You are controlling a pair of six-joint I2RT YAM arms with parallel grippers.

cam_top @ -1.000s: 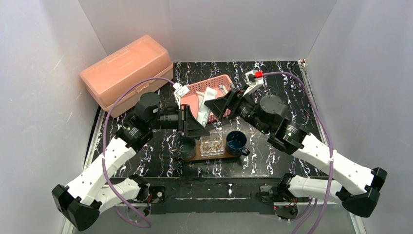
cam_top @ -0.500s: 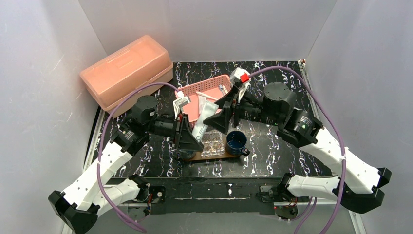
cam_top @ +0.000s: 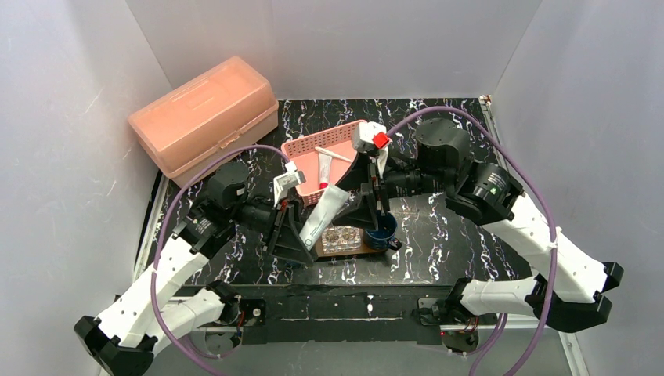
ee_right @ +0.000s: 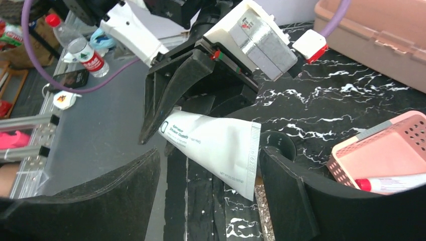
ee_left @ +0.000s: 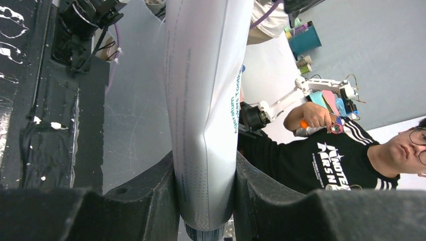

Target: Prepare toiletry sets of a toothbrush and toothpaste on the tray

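Clamping the cap end of a large silvery-white squeeze tube of toothpaste (cam_top: 322, 215), the left tool (cam_top: 301, 235) has both fingers pressed into the tube's sides, so that the tube dents slightly between them in the left wrist view. From that grip the tube slants up and away, and its flat crimped end lies between the fingers of the right tool (cam_top: 369, 210). The right tool's jaws stand wide apart on either side of that flat end; I cannot tell whether either finger touches it. Beneath both tools lies the flat brown wooden rectangular tray (cam_top: 354, 252), resting on the black white-veined marble desk (cam_top: 438, 227). On the tray, a small clear square plastic box (cam_top: 342, 237) sits right under the tube, and a dark blue mug (cam_top: 384, 233) stands just below the right tool's fingers. Beyond the tools, on their far side, is the pink plastic lattice basket (cam_top: 301, 146), holding a small white tube with a red cap (cam_top: 322, 168) and a thin white stick-like toothbrush (cam_top: 333, 154). Further off, past the left tool, a pink lidded plastic box (cam_top: 205, 116) stands at the desk's far corner.
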